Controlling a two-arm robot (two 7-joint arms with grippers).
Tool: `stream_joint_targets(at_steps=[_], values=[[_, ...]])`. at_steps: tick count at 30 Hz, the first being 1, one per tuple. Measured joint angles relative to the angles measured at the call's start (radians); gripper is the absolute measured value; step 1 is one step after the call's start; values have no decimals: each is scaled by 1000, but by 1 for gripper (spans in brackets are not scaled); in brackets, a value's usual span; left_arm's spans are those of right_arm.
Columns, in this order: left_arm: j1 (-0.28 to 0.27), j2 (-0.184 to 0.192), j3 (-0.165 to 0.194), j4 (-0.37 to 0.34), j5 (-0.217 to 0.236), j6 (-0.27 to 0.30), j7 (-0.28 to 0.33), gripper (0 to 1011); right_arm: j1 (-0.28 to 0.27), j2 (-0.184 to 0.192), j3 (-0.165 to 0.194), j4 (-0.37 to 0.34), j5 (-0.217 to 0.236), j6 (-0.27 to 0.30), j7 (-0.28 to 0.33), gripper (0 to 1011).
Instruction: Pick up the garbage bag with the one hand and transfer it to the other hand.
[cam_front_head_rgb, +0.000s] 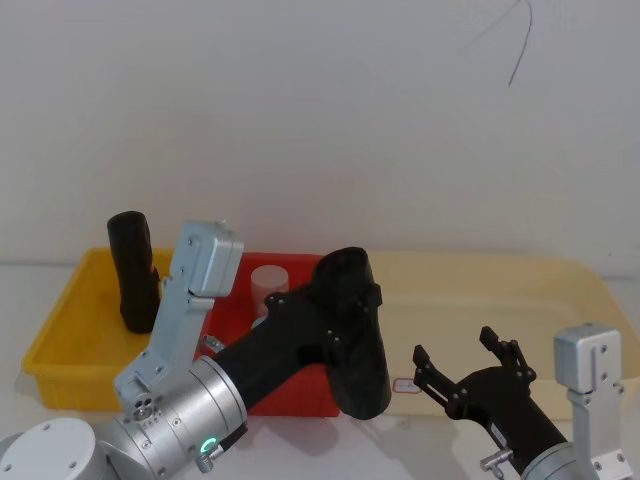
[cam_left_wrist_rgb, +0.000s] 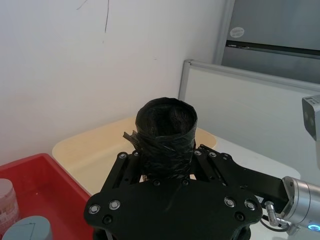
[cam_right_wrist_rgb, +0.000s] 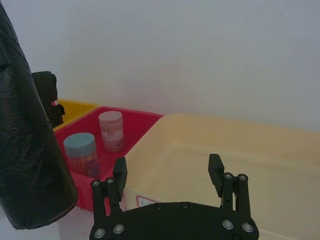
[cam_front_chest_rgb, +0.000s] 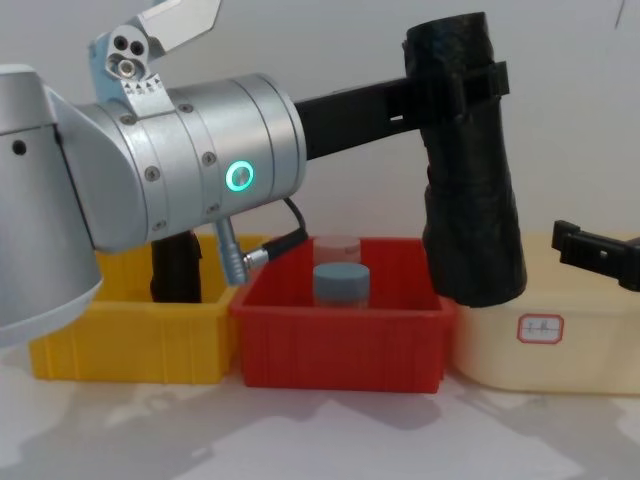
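Chest view: left tool (cam_front_chest_rgb: 456, 76) seemingly grips garbage bag (cam_front_chest_rgb: 472, 190)

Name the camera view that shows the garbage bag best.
Chest view: the garbage bag shows full length from the side, clamped near its top by the left pincer. Head view foreshortens it; left wrist view looks at its open end; right wrist view cuts it off at the edge.
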Motion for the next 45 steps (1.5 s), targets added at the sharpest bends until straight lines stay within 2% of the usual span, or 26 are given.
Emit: stream_joint_targets(at_steps=[10,19,26,35,45], values=[[-5,4,3,1,-10,-1,10,374,-1,19,5,-10,0,20,41,1001],[-7,6,4,2,-14,-2,14,374,-5,76,8,-40,20,75,134,1001],[-7,7,5,2,-15,-2,16,374,-16,129,19,-72,62,111,220,1001],[-8,7,6,2,-17,-2,17,374,-30,166,42,-104,127,118,294,1001],[-9,7,6,2,-17,-2,17,374,-28,187,44,-118,175,112,348,1001]])
